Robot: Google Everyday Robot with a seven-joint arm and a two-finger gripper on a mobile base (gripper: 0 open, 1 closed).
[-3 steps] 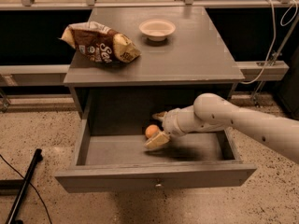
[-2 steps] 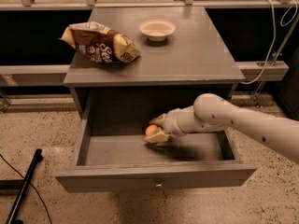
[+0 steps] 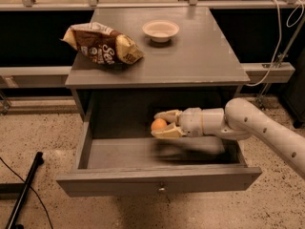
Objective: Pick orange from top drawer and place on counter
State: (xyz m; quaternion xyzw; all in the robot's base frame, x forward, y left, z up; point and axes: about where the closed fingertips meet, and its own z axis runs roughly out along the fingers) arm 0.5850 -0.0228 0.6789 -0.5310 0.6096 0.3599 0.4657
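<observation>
The orange (image 3: 158, 124) is small and round, held between the two cream fingers of my gripper (image 3: 161, 124), lifted above the floor of the open top drawer (image 3: 119, 154). The gripper reaches in from the right on a white arm (image 3: 257, 128), and its jaws are shut on the fruit. The drawer's front panel (image 3: 157, 180) carries a small metal knob (image 3: 162, 189). The grey counter (image 3: 190, 51) lies above the drawer.
A brown-and-yellow chip bag (image 3: 102, 44) lies on the counter's left side. A white bowl (image 3: 160, 30) stands at the counter's back middle. A black pole (image 3: 24, 190) leans on the floor at the left. Cables (image 3: 281, 37) hang at the right.
The gripper closed on the orange and raised it off the drawer floor, moving slightly up and back.
</observation>
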